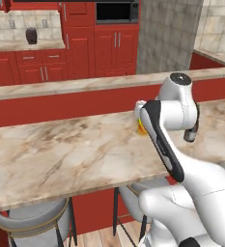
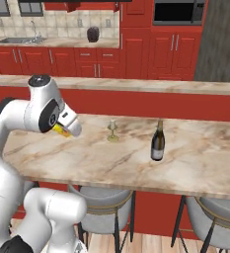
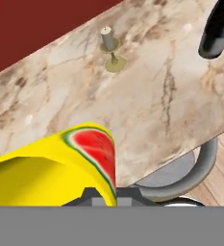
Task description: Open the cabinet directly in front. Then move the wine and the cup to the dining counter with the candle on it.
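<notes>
The gripper (image 2: 67, 129) is clamping the yellow watermelon-marked cup (image 3: 60, 166) above the dining counter (image 2: 195, 163), near its front edge. The wine bottle (image 2: 158, 141) is already standing beside the candle (image 2: 113, 131). Releasing here is risking a tip off the edge.

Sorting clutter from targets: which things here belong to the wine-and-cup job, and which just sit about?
Job:
- wine, standing on dining counter
- yellow cup, held in gripper above the counter
- candle, marking that counter

Lying about:
- grey stools
- microwave
- sink
</notes>
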